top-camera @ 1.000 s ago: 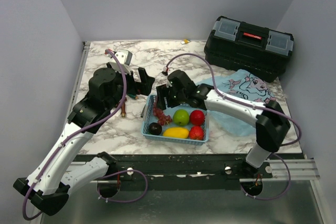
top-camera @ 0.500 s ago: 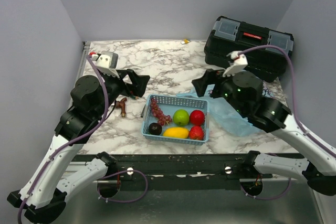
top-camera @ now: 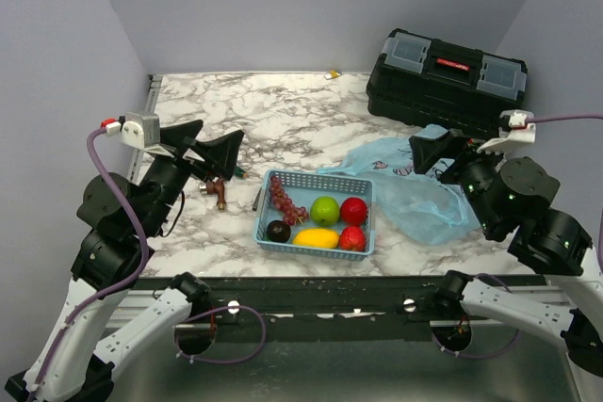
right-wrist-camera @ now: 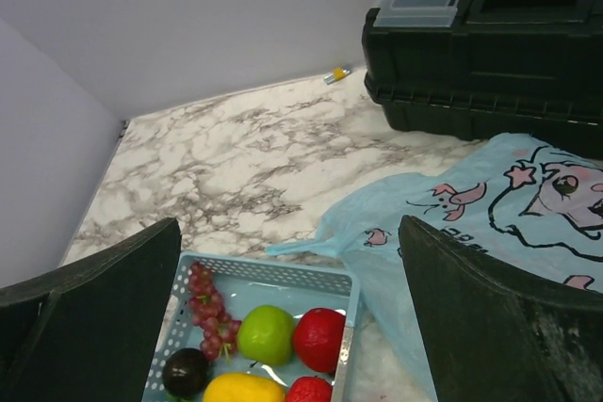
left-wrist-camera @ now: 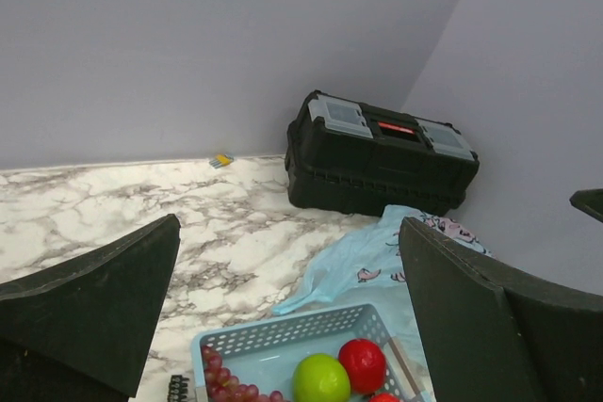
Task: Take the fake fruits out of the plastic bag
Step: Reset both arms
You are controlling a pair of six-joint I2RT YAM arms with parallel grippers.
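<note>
Top view, left gripper [top-camera: 221, 129]: raised over the left side of the marble table [top-camera: 283, 110]; jaws spread wide, nothing between them.
Top view, right gripper [top-camera: 435, 148]: raised at the right, in front of the black toolbox [top-camera: 445, 77]; jaws apart, empty.
Top view, plastic bag [top-camera: 415, 190]: light blue, crumpled flat on the table between basket and toolbox, reaching the basket's far right corner.
Top view, basket [top-camera: 316, 176]: blue lattice, front centre. Holds the grape bunch [top-camera: 285, 204], green apple [top-camera: 325, 210], red apple [top-camera: 354, 210], yellow oblong fruit [top-camera: 317, 237], strawberry-like fruit [top-camera: 351, 238] and a dark plum [top-camera: 278, 231].
Top view, other: small brown object [top-camera: 219, 190] left of the basket.
Left wrist, fingers [left-wrist-camera: 89, 317]: one at each side of the view, wide gap, nothing gripped.
Left wrist, below: basket [left-wrist-camera: 283, 329] with grape bunch, green apple and red apple visible; bag [left-wrist-camera: 377, 265] behind it.
Right wrist, fingers [right-wrist-camera: 490, 317]: parted wide, empty.
Right wrist, below: all six items lie in the basket [right-wrist-camera: 273, 272]; the bag [right-wrist-camera: 509, 204], cartoon print up, lies to its right, one loop handle beside the far rim.
</note>
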